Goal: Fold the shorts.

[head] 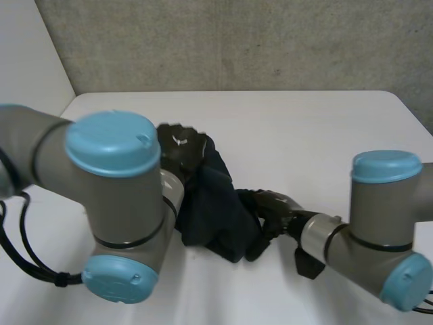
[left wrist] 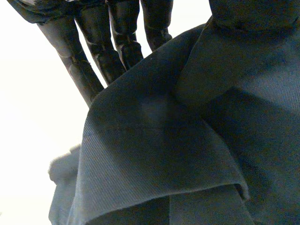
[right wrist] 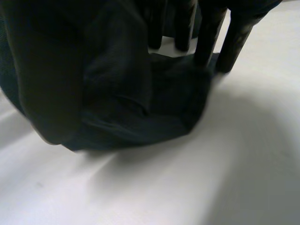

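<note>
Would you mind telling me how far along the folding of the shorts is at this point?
Done: the shorts are grasped at both ends. In hand: the left hand holds one end up and the right hand grips the other near the table, with the cloth bunched between them. Left: no neat fold shows, so the shorts probably need laying flat and folding.

We see shorts (head: 213,203): dark navy, fine ribbed weave, bunched into loose crumpled heap, not flat. Lie near middle of bench (head: 304,135), toward its near edge. Upper end raised off bench, pinched in left hand (head: 179,145); cloth drapes down from there in broad folds, one edge hanging free. Lower end rests on bench, gripped by right hand (head: 270,210), thumb on one side, fingers (right wrist: 208,42) on other. We cannot tell waistband from legs.
</note>
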